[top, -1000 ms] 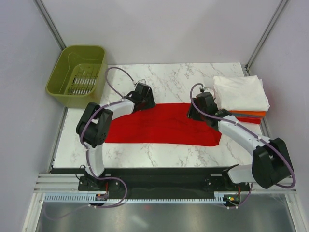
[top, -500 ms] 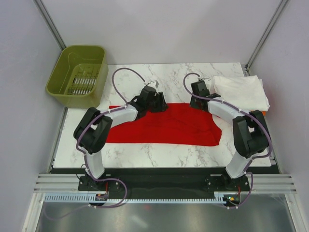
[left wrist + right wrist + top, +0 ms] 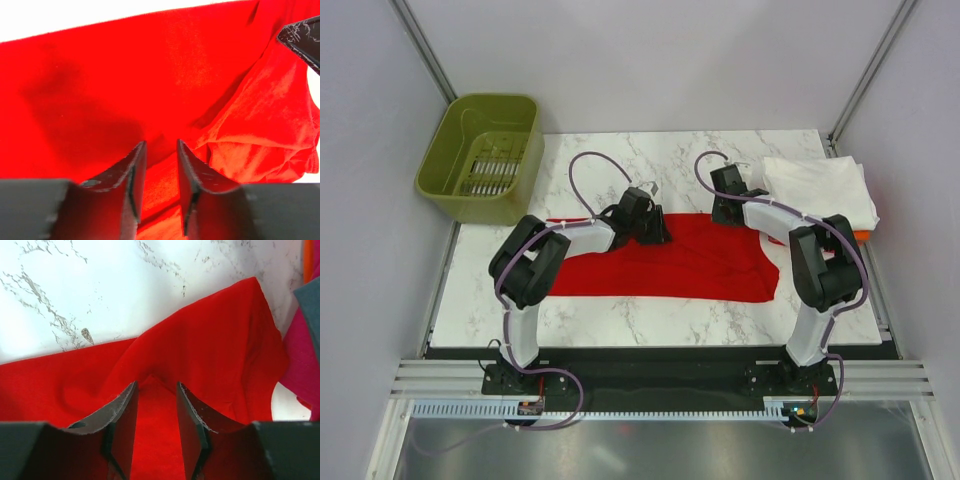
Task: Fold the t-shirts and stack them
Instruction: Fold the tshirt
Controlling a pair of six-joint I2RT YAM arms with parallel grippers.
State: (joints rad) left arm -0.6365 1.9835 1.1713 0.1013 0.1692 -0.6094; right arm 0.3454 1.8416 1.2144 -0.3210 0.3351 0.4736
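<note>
The bright red t-shirt [image 3: 700, 268] lies spread across the middle of the marble table [image 3: 660, 160]. My left gripper [image 3: 655, 232] sits in from its far edge near the middle. In the left wrist view its jaws [image 3: 160, 150] are close together with a fold of red cloth [image 3: 160, 75] between them. My right gripper [image 3: 723, 210] is at the shirt's far right corner. Its jaws [image 3: 155, 390] are closing around a raised peak of red cloth [image 3: 200, 340]. A stack of folded t-shirts with a white one [image 3: 820, 190] on top and an orange edge [image 3: 865, 235] below stands at the right.
An olive-green plastic basket [image 3: 485, 150] stands off the table's far left corner. The stack's magenta, grey and orange edges [image 3: 300, 365] show at the right of the right wrist view. A black finger [image 3: 305, 40] shows at the top right of the left wrist view.
My left gripper has moved right and nearer over the shirt, and the shirt's left part has drawn in and curved. My right gripper has moved farther back and slightly left.
</note>
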